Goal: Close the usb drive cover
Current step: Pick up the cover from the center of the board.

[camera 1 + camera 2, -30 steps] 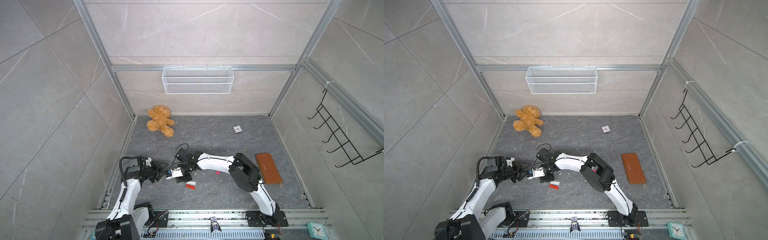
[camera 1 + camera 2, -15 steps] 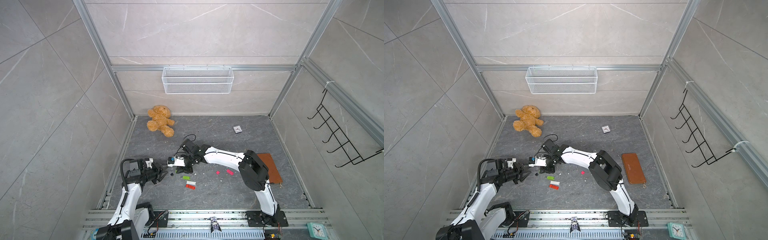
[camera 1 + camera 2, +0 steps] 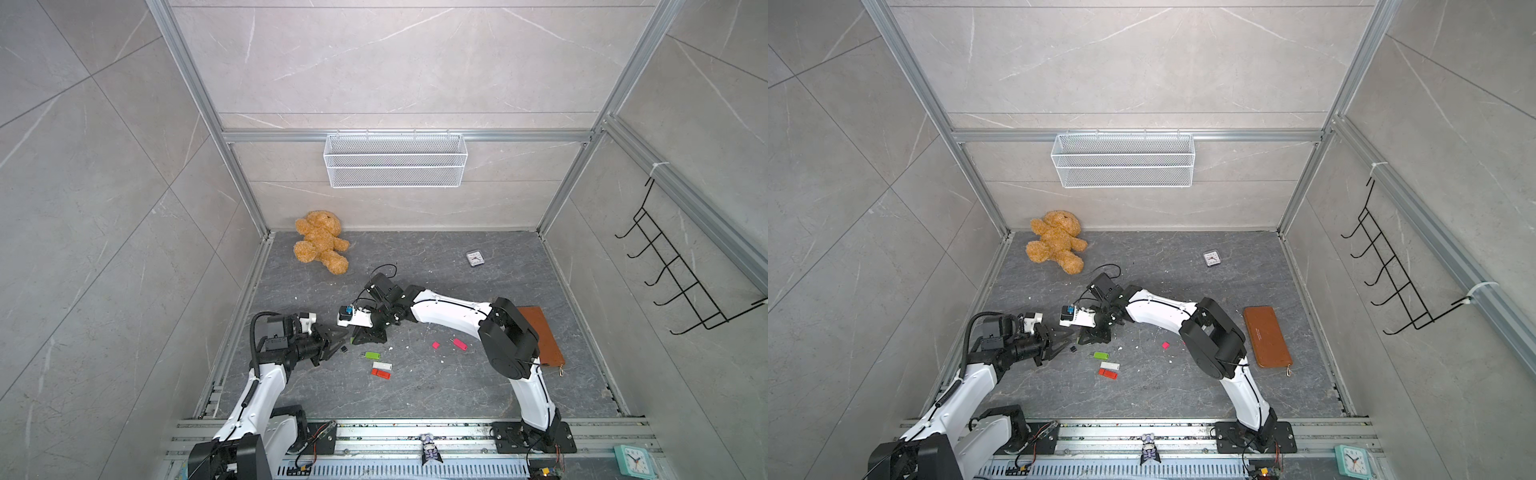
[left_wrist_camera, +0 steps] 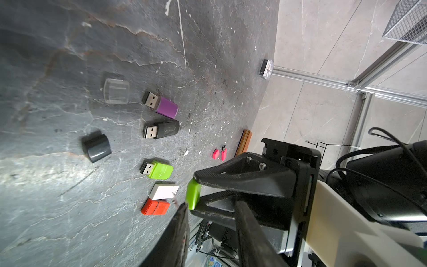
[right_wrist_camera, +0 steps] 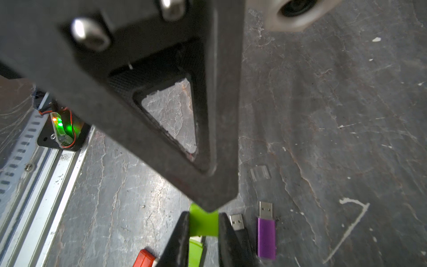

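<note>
Right arm stretched across, right claw (image 5: 203,222) tilted down, clamped on green cap (image 4: 193,193). Left arm low, elbow bent, left claw (image 3: 337,338) level, jaws apart, tips just beside the right one.

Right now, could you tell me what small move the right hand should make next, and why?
I would probably lower the right hand toward the green drive and line the green cap up with its bare plug. The cap is pinched in that hand, and the drive lies uncapped, apart from it.
</note>
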`<act>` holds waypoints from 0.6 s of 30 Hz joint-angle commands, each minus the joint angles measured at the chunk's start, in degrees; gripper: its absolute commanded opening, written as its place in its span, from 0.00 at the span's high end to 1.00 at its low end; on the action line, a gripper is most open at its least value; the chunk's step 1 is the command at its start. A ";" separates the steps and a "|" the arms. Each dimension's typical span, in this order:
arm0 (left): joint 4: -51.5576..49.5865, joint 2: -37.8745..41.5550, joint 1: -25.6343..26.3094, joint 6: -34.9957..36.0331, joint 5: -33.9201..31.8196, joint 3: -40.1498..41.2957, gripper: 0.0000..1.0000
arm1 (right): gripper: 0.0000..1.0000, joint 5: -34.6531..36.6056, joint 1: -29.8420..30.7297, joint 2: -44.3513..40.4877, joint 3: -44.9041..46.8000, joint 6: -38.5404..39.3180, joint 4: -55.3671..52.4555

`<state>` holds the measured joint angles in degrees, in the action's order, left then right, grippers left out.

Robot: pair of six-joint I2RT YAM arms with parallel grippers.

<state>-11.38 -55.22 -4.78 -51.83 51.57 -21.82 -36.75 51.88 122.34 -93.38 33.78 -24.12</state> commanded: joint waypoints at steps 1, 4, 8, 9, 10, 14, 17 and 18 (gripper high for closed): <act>1.71 -0.33 0.62 -0.30 1.13 0.43 0.63 | 0.78 -2.40 -0.27 -2.46 -1.00 -1.68 0.37; 1.80 -0.46 1.16 -0.20 0.86 0.29 0.64 | 0.78 -3.02 -0.34 -2.55 -0.92 -2.38 1.00; 1.80 -0.52 1.98 -0.20 0.64 0.44 0.67 | 0.78 -3.83 -0.50 -2.81 -0.74 -3.26 2.12; 1.79 -0.49 2.09 -0.26 0.45 0.50 0.67 | 0.78 -3.98 -0.59 -2.90 -0.67 -3.49 2.38; 1.79 -0.42 2.25 -0.34 0.21 0.65 0.67 | 0.78 -4.07 -0.64 -2.98 -0.59 -3.66 2.65; 1.83 -0.41 2.76 -0.25 -0.23 0.65 0.69 | 0.78 -4.12 -0.75 -3.16 -0.43 -4.56 3.48; 1.81 -0.33 2.89 -0.26 -0.29 0.68 0.71 | 0.78 -5.01 -1.08 -3.30 -0.14 -5.60 4.41; 1.83 -0.24 2.95 -0.29 -0.37 0.77 0.72 | 0.78 -5.38 -1.12 -3.34 0.02 -5.82 4.75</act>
<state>-10.11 -55.70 -2.22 -52.03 51.07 -21.19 -40.14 51.27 121.62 -93.36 29.80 -21.41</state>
